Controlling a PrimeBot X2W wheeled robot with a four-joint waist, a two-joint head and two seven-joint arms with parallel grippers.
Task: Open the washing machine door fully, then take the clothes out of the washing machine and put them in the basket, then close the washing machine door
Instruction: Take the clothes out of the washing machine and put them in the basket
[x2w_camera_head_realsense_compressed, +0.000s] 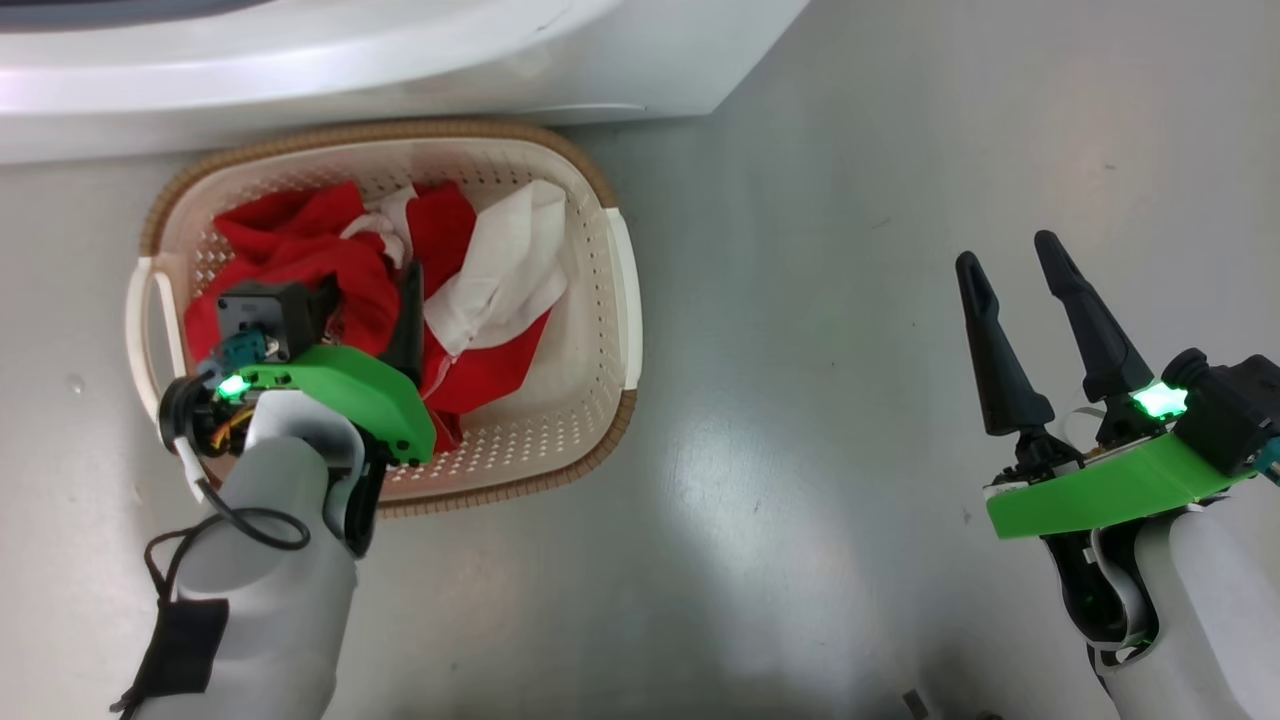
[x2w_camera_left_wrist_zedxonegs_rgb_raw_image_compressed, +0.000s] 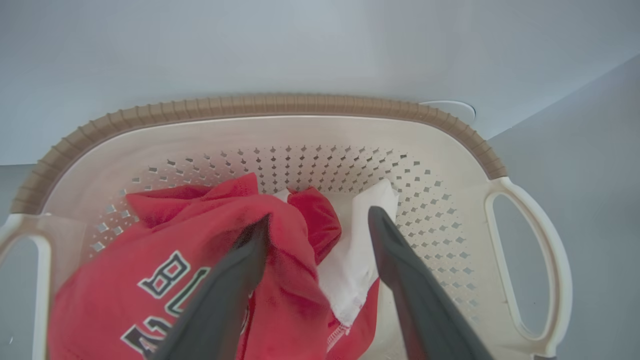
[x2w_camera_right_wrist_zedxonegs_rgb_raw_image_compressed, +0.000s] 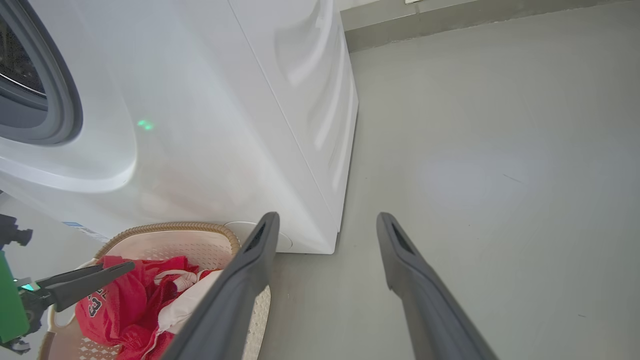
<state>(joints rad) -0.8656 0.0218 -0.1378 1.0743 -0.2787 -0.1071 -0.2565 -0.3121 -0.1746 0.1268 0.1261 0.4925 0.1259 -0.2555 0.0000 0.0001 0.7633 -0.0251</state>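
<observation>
Two sets of jaws, both apart | left gripper (x2w_camera_left_wrist_zedxonegs_rgb_raw_image_compressed: 320, 216) at 9 o'clock, down inside the basket (x2w_camera_left_wrist_zedxonegs_rgb_raw_image_compressed: 280, 107), one finger (x2w_camera_left_wrist_zedxonegs_rgb_raw_image_compressed: 225, 290) touching the clothes (x2w_camera_left_wrist_zedxonegs_rgb_raw_image_compressed: 190, 215) | right gripper (x2w_camera_head_realsense_compressed: 1008, 252) at 3 o'clock over floor (x2w_camera_head_realsense_compressed: 850, 450) | risk: red cloth may snag that finger and trail out on lifting.

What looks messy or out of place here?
Nothing really. The clothes are crumpled but all inside the basket, which stands upright beside the washing machine. None spilled onto the floor. The left gripper hangs over them, jaws open.
</observation>
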